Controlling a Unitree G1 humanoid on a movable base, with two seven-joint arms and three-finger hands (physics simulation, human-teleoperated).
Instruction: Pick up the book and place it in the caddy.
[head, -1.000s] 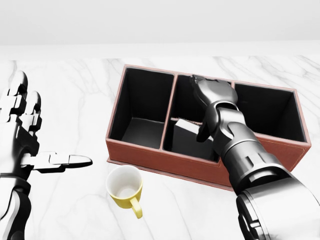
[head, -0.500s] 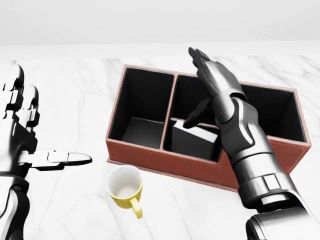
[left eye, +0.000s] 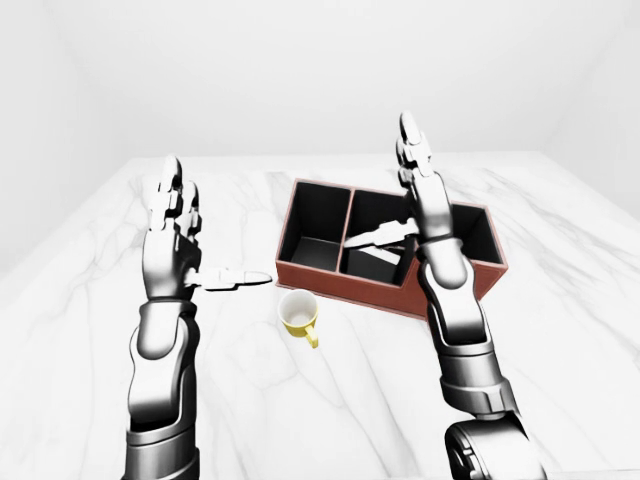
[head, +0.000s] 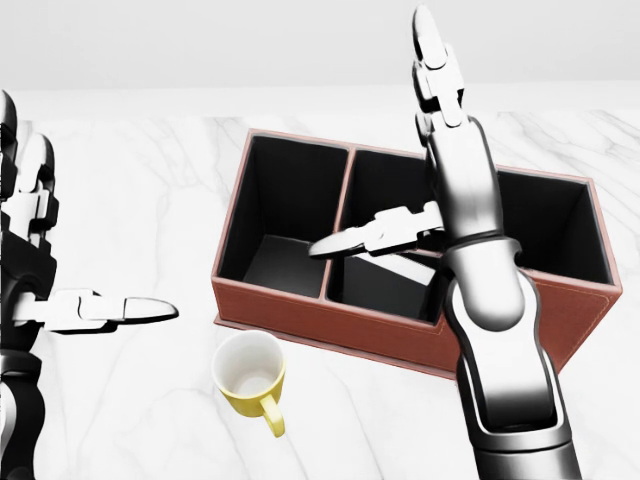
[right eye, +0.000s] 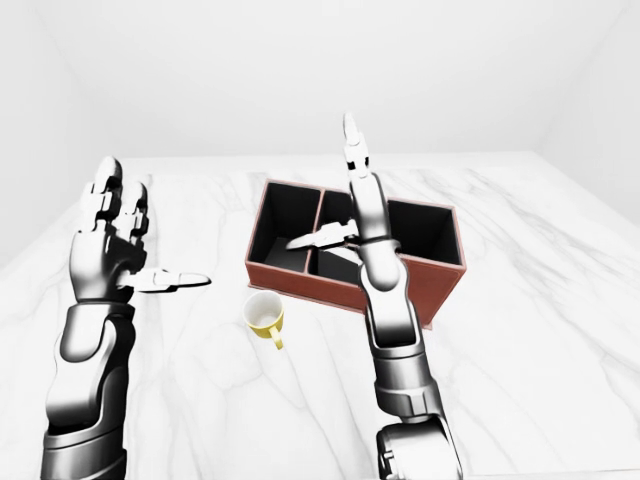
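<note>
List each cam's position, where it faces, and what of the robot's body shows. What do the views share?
Head view: on the head, pitched down at the marble table; close on the caddy, the book in its middle compartment and the yellow mug. The left hand shows at the left edge, and the right hand is raised open.
Left-eye view: on the head, wider, facing the same way; both forearms and the white walls show.
Right-eye view: same, with things sitting further left.
Shared: caddy, mug and both open hands.
</note>
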